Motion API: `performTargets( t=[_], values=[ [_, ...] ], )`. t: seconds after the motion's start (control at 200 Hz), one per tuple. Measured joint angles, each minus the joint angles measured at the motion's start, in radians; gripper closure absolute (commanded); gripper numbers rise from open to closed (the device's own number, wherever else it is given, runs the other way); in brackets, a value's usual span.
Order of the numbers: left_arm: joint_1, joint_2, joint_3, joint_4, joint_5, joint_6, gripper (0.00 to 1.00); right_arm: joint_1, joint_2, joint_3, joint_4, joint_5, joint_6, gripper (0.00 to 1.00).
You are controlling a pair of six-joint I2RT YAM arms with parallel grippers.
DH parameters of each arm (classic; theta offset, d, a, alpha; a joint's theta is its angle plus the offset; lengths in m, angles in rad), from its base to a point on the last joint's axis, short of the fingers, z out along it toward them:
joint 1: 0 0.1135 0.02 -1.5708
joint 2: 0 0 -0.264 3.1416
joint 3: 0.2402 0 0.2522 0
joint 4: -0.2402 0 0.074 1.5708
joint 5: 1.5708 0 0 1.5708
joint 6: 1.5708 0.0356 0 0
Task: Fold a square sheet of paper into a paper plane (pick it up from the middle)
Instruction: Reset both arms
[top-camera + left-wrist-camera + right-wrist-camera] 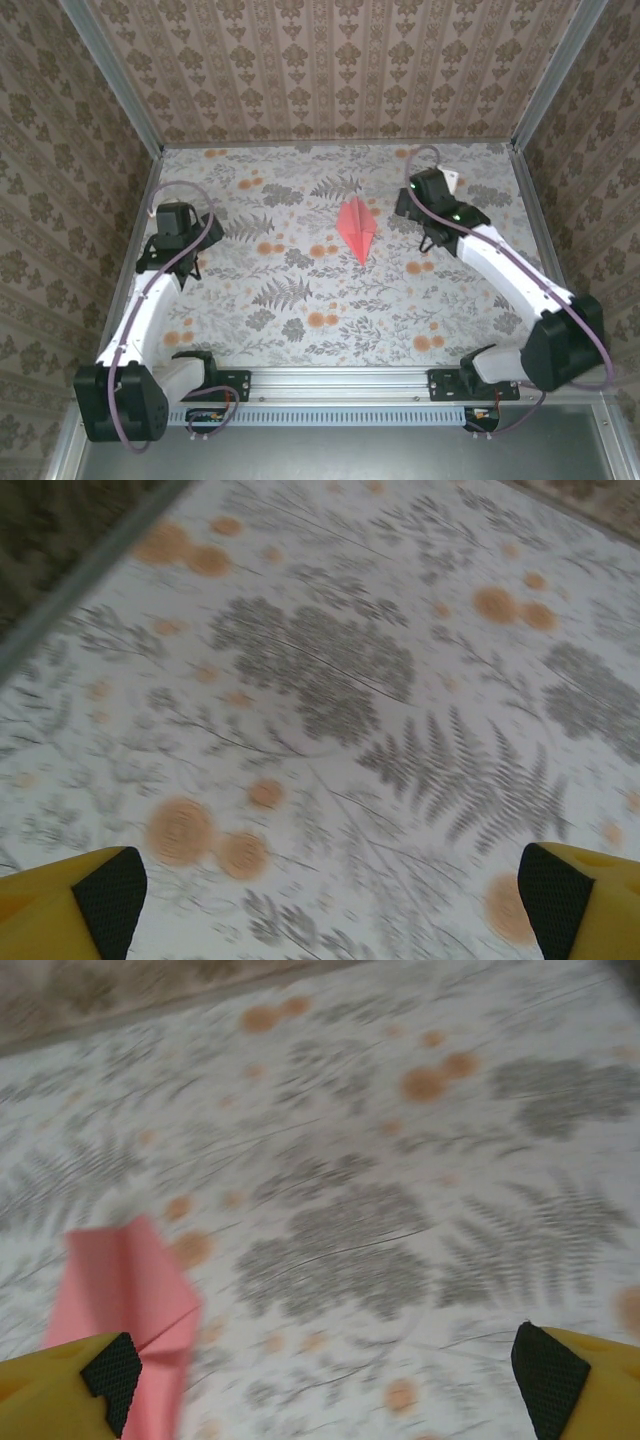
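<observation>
The square sheet of paper lies folded into a salmon-pink paper plane [357, 228], a narrow kite shape with a centre crease, flat on the flowered table a little right of the middle. My right gripper [424, 212] hovers just right of the plane. In the right wrist view it [330, 1385] stands open with bare table between its yellow fingers [560, 1380], and the plane [125, 1290] shows beside the left finger. My left gripper [172, 250] is far off at the table's left side. In the left wrist view it [330, 905] is open over bare cloth, holding nothing.
The table cloth [300, 310] is printed with grey ferns and small orange flowers. Patterned walls with metal posts [110, 75] close in the back and both sides. An aluminium rail [340, 380] runs along the near edge between the arm bases.
</observation>
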Motion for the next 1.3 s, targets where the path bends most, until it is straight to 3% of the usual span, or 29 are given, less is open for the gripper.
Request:
performTargets(
  t=[0.165, 0.32, 0.68, 1.015, 1.3],
  values=[
    [0.053, -0.004, -0.129, 0.135, -0.105, 0.060, 0.02, -0.134, -0.064, -0.170, 0.132, 0.084, -0.035, 0.00],
    [0.060, 0.029, -0.284, 0.400, -0.141, 0.174, 0.00, -0.193, -0.018, -0.327, 0.281, 0.109, -0.101, 0.00],
    [0.060, 0.280, -0.327, 0.795, 0.045, 0.407, 0.00, -0.245, 0.069, -0.515, 0.766, 0.038, -0.326, 0.00],
    [0.061, 0.405, -0.366, 1.098, 0.186, 0.438, 0.00, -0.288, 0.157, -0.586, 1.067, -0.136, -0.419, 0.00],
    [0.051, 0.475, -0.377, 1.170, 0.215, 0.464, 0.00, -0.294, 0.196, -0.650, 1.236, -0.248, -0.450, 0.00]
  ],
)
